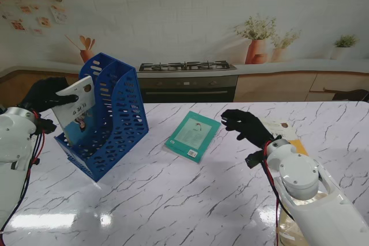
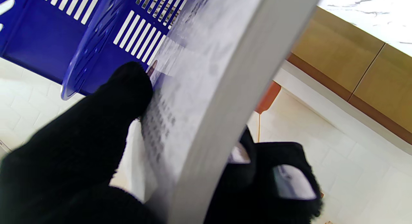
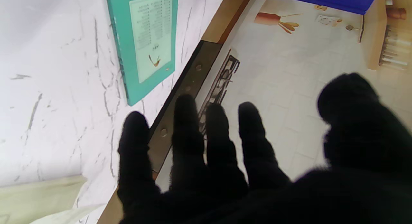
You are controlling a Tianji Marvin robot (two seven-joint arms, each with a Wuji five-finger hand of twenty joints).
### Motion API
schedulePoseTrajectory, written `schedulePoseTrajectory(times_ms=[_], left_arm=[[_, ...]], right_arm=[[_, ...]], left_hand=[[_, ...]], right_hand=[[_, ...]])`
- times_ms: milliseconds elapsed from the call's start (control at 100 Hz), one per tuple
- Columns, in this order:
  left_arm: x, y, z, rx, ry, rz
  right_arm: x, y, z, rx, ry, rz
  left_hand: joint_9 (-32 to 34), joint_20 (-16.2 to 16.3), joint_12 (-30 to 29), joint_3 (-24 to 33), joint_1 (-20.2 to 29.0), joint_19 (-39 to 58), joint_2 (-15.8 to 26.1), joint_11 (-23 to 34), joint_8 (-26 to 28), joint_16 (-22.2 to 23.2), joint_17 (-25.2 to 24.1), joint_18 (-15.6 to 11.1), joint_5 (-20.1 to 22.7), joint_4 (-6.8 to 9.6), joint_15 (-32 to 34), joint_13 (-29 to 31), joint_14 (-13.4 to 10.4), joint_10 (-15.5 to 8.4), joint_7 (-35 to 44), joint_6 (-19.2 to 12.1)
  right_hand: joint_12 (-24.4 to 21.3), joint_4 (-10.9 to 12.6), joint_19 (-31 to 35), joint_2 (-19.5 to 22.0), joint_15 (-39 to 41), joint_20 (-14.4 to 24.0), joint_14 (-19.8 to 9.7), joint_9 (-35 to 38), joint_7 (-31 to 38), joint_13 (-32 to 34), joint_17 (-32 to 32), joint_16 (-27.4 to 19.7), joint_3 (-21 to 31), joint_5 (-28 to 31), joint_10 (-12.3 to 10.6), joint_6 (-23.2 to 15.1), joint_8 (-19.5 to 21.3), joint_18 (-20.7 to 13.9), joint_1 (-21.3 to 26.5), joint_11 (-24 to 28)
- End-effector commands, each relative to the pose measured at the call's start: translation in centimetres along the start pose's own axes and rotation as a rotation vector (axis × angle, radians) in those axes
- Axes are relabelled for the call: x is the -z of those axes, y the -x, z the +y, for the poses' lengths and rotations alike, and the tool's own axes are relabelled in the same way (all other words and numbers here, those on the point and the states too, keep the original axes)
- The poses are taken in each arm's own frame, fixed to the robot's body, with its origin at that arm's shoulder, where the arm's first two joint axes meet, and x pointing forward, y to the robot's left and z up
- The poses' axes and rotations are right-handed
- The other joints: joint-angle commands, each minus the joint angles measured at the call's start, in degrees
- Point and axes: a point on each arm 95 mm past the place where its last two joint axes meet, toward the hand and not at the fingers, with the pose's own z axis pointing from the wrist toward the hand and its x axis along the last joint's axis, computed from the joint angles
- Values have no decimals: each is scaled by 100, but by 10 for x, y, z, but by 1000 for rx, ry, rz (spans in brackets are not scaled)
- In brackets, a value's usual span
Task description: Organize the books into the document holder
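Book (image 1: pixel 75 109) clamped in my left hand (image 1: pixel 45 93) at the blue document holder (image 1: pixel 112 116).
Thumb on one cover, fingers (image 2: pixel 283 182) behind; right hand (image 1: pixel 245 125) spread, holding nothing, beside the teal book (image 1: pixel 193 135).

Glossy marble-patterned worktop (image 1: pixel 190 200); perforated blue plastic document holder (image 1: pixel 118 113); smooth-covered paper teal book (image 1: pixel 193 135) beside the matt black knitted cloth right hand (image 1: pixel 245 125).

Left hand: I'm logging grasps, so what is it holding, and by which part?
The left hand grips a white book by its upper edge, at the blue document holder. The right hand holds nothing.
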Motion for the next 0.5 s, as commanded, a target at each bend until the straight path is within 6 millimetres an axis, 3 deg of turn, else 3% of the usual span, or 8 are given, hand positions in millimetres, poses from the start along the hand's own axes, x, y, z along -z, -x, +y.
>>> schedulePoseTrajectory(times_ms=[0, 210, 420, 490], left_arm=[[1, 0, 8, 7, 17, 21], [5, 5, 19, 15, 35, 20], [11, 12, 32, 5, 53, 10], [13, 14, 36, 3, 58, 6]], right_arm=[[0, 1, -6, -15, -8, 0], [-1, 1, -7, -19, -14, 1], [-1, 1, -7, -21, -13, 2], [0, 1, -6, -19, -12, 1]], left_hand=[[630, -51, 81, 753, 166, 1484, 187, 112, 211, -21, 122, -202, 44, 93, 281, 58, -456, -26, 445, -514], [588, -70, 85, 706, 177, 1427, 244, 96, 239, -29, 114, -178, -1, 52, 239, 55, -453, -55, 421, -549], [553, -252, 62, 660, 125, 1219, 304, 71, 269, -85, 79, 97, -32, 15, 37, 54, -282, -131, 387, -637], [538, -434, 6, 645, 116, 1141, 309, 69, 251, -153, 58, 326, -36, 5, -68, 57, -89, -146, 378, -672]], right_hand=[[-61, 344, 13, 99, -61, 59, -56, -76, -31, 14, -16, -51, -75, -119, -150, -78, -50, -13, -154, -80], [-57, 336, 39, 137, -57, 59, -61, -69, -32, 21, 6, -46, -35, -108, -140, -62, -58, -10, -187, -87], [-51, 334, -29, 201, -64, 17, -73, -91, -46, -31, -68, -44, -70, -128, -130, -36, -67, -43, -152, -83], [-49, 334, -56, 210, -66, -1, -82, -101, -50, -42, -76, -44, -98, -133, -134, -31, -69, -48, -135, -82]])
